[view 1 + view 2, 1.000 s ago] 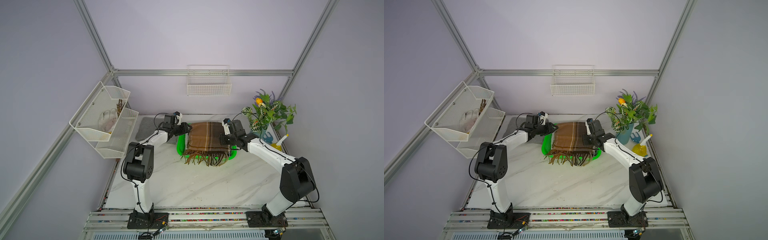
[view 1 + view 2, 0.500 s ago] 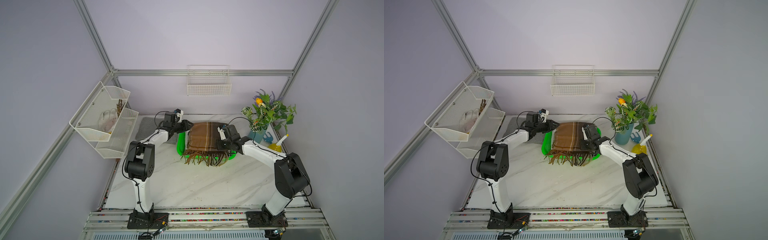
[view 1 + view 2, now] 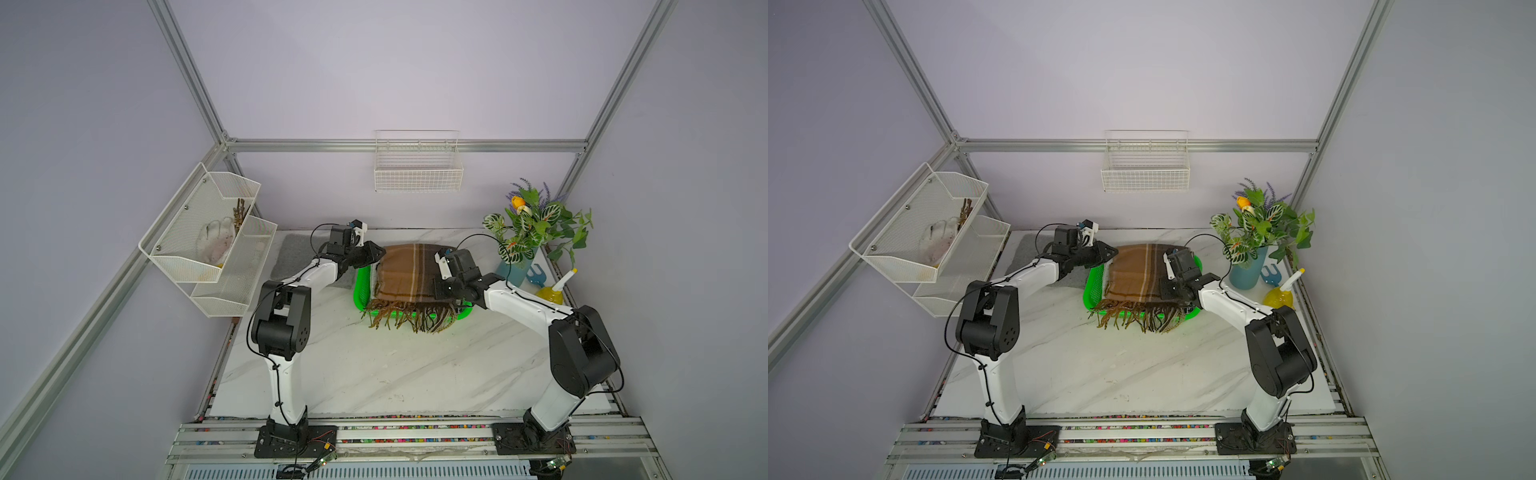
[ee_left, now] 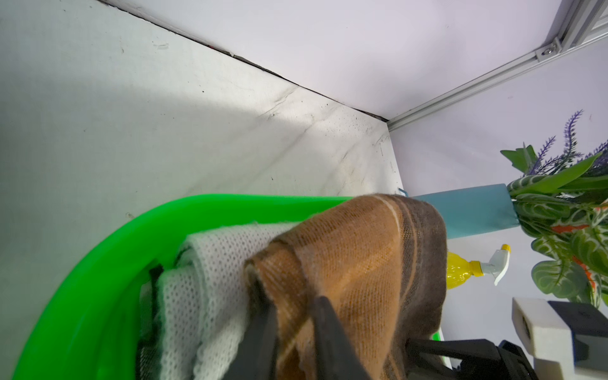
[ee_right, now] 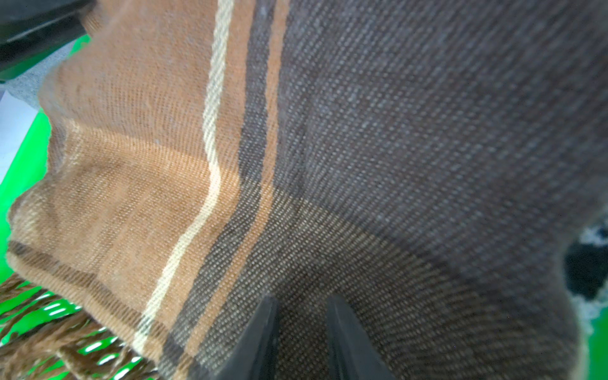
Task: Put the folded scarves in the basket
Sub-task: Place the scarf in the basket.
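Scarf [image 3: 409,272] sat on the green basket [image 3: 360,286] mid-frame in both top views, with its fringe spilling over the basket's lower rim onto the table [image 3: 374,374]. Lots of bare marble below that. Left end effector [image 4: 293,306] pinched an edge fold, and right end effector [image 5: 301,302] nipped the dark side. Folded brown plaid, cream stripe.

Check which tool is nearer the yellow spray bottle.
Right. The right tool grips the scarf on the side facing the yellow spray bottle. The left tool grips the opposite side, across the basket, with the whole scarf between.
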`<state>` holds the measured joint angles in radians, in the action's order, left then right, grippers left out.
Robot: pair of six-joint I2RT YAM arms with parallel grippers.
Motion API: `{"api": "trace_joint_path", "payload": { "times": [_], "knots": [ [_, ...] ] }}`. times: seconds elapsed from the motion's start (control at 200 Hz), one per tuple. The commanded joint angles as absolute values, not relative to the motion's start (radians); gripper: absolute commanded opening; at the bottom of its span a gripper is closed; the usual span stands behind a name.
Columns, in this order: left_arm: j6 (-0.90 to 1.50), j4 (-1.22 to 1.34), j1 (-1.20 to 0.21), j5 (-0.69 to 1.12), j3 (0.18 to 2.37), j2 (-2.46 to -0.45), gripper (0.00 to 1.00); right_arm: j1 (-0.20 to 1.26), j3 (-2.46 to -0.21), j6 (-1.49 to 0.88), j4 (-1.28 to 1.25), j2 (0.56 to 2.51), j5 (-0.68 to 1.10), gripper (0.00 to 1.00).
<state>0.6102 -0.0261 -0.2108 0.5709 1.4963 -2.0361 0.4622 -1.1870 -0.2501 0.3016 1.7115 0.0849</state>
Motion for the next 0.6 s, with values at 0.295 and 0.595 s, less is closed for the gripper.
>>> {"api": "trace_joint_path", "payload": {
  "times": [0.295, 0.595],
  "knots": [
    [0.602, 0.006, -0.201, 0.575, 1.539, -2.006, 0.0, 0.47, -1.033, -0.271, 0.294, 1.626, -0.043, 0.29],
    [0.607, -0.025, -0.158, 0.603, 1.594, -2.039, 0.0, 0.469, -0.98, -0.275, 0.282, 1.658, -0.048, 0.28]
  ]
}}
